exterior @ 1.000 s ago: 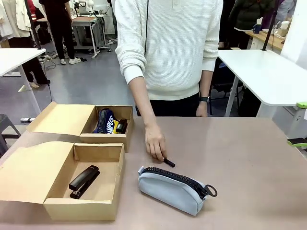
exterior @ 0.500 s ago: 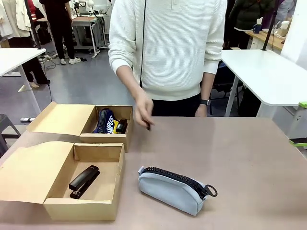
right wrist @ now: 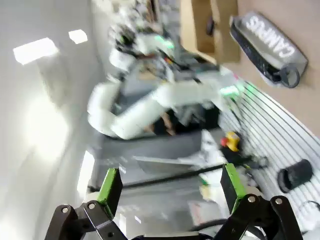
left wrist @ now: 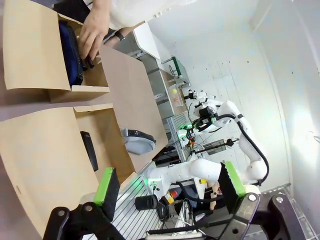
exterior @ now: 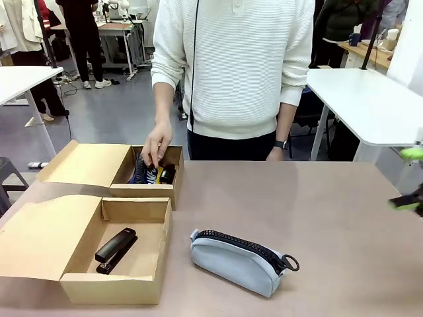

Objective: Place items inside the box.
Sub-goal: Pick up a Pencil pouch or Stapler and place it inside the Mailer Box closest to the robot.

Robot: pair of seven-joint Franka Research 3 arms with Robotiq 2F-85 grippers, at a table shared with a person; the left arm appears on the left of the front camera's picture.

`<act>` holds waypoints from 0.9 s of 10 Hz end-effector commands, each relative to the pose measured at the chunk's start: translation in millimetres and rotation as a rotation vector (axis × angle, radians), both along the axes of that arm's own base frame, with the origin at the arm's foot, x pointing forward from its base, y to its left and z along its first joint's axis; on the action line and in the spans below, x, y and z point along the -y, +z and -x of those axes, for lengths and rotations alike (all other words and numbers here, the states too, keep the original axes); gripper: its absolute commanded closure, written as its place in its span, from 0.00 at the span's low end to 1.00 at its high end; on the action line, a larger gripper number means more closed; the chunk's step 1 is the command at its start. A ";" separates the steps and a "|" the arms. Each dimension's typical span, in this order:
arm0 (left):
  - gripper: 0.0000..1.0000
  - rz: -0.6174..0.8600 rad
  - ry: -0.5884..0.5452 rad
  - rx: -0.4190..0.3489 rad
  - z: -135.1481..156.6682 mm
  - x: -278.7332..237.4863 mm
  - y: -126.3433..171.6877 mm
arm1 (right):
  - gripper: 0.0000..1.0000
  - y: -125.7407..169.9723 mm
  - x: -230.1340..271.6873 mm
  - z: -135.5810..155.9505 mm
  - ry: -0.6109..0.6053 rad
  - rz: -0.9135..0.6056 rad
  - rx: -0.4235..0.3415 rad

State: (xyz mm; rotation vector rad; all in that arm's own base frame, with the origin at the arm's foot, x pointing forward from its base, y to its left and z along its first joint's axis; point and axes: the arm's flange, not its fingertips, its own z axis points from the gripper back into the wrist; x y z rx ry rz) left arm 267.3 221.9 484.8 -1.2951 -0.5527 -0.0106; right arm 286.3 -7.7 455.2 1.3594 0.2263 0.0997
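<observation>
Front view: you see grey zippered fabric pouch (exterior: 238,261) lying on brown surface (exterior: 317,211) just beside wide brown cardboard box (exterior: 112,289), flap open for loading | black stapler (exterior: 115,249) inside box | left tool (left wrist: 168,175), right tool (right wrist: 170,175) both released, empty, likely awaiting pickup

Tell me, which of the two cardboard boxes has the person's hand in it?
The smaller far box, where the hand reaches in beside a dark blue pouch. The wider near box holds a black stapler.
</observation>
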 end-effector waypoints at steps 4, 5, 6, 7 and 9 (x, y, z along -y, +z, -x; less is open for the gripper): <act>0.00 -0.007 0.001 0.016 3.4 1.7 -0.3 | 0.00 -3.4 -200.0 26.1 0.330 0.532 0.521; 0.00 -0.007 0.001 0.016 3.4 1.7 -0.3 | 0.00 14.5 -184.9 33.5 0.372 0.284 0.249; 0.00 -0.007 0.001 0.016 3.4 1.7 -0.3 | 0.00 7.3 -220.3 44.1 0.418 0.411 0.360; 0.00 -0.007 0.001 0.016 3.4 1.7 -0.3 | 0.00 5.6 -238.4 42.0 0.538 0.529 0.537; 0.00 -0.007 0.001 0.016 3.4 1.7 -0.3 | 0.00 -5.0 -261.9 8.1 0.464 0.662 0.604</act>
